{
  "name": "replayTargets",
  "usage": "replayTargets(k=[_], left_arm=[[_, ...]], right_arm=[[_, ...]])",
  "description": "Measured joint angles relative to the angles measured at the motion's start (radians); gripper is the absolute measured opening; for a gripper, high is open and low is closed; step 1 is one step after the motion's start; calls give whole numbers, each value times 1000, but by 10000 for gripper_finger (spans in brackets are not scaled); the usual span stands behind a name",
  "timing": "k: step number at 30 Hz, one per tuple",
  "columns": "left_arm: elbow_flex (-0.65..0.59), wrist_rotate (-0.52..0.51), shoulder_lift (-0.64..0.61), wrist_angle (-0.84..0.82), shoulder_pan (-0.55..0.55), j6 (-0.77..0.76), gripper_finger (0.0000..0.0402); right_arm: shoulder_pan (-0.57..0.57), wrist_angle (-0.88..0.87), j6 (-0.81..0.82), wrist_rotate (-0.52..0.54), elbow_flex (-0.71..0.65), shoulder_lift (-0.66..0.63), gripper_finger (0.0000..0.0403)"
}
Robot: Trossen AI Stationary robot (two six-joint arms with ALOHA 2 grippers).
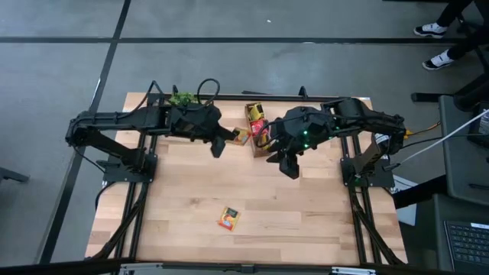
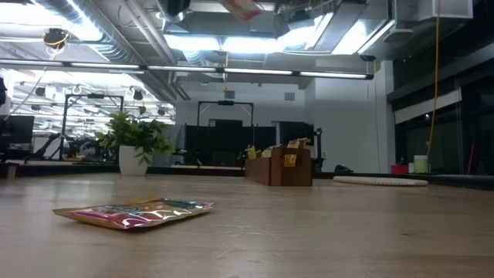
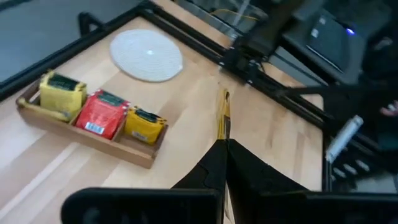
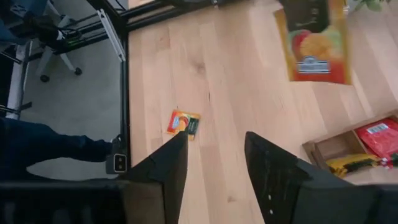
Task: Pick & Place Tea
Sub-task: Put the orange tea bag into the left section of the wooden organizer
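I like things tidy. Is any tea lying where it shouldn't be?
Yes. One orange-and-yellow tea sachet lies flat by itself on the bare wooden table, far from the wooden tray holding the others. The left gripper holds another sachet edge-on.

We see bright, even light from ceiling strip lamps [image 2: 231, 38], which glare white in the low view. Shadows on the wooden table [image 1: 252, 198] are soft. Both wrist views are slightly motion-blurred.
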Motion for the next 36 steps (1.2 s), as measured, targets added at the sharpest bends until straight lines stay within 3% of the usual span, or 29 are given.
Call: replayTargets(k=[11,18,24,36], left_arm=[[0,-24,160,182,49,-245,3],[0,-13,267,153,121,-521,4],[0,10,337,146,171,-705,3],[0,-65,444,146,145,-971,2]], right_arm=[[47,-129,18,14,-3,2,161],[96,-219,49,85,-3,-5,161],[140,-218,42,87,-3,-46,161],[190,-219,28,234,-3,-140,161]])
